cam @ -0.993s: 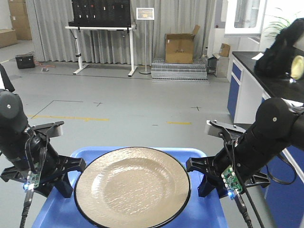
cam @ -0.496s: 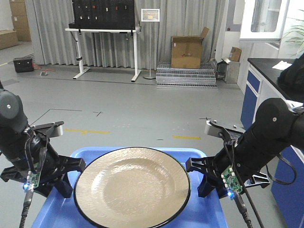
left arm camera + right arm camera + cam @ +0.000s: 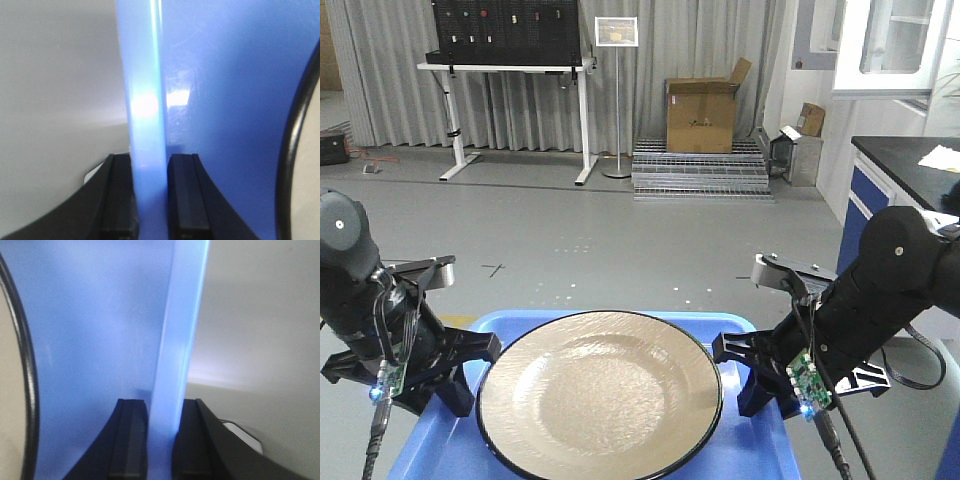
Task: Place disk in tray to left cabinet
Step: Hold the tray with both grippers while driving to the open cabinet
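Observation:
The tan disk (image 3: 600, 392) with its thin black rim lies flat in the blue tray (image 3: 735, 452), held up in front of me above the floor. My left gripper (image 3: 460, 370) is shut on the tray's left rim (image 3: 145, 100), black fingers (image 3: 182, 195) either side of it. On the other side my right gripper (image 3: 745, 375) is shut on the right rim (image 3: 177, 340). The disk's dark edge (image 3: 295, 150) shows at the right of the left wrist view, and the same edge (image 3: 27, 390) at the left of the right wrist view. No left cabinet is in view.
Ahead lies grey open floor (image 3: 620, 240). At the back stand a white desk with a black rack (image 3: 505, 60), a sign stand (image 3: 617, 40), a cardboard box (image 3: 700, 100) on metal steps. A blue-and-white counter (image 3: 890, 190) runs along the right.
The background has slid right and then left between frames, so the base is turning; the dark object on the right counter has left the view. Both grippers still hold the tray the same way.

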You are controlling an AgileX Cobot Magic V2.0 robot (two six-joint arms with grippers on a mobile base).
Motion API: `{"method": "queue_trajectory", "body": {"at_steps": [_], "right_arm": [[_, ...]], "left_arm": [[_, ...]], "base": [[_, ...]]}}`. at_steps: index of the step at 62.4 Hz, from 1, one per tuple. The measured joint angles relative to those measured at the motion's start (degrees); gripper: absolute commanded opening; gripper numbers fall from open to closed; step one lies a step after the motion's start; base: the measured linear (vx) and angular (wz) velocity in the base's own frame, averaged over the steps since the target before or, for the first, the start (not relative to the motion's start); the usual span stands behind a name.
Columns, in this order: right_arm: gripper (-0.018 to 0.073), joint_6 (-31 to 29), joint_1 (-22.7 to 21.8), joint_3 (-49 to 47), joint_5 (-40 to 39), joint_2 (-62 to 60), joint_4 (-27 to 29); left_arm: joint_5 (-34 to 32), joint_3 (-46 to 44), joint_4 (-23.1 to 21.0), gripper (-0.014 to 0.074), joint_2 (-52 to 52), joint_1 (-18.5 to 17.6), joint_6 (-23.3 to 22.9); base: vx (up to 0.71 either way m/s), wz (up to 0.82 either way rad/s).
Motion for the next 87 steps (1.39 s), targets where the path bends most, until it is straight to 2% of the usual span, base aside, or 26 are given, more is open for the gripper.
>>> {"method": "queue_trajectory", "body": {"at_steps": [87], "right_arm": [[-0.0002, 0.1, 0.0, 0.0, 1.6, 0.0, 0.1]], "left_arm": [[0.0, 0.0, 0.1, 0.0000, 0.0, -0.1, 0.0]], "base": [[0.69, -0.02]]}}
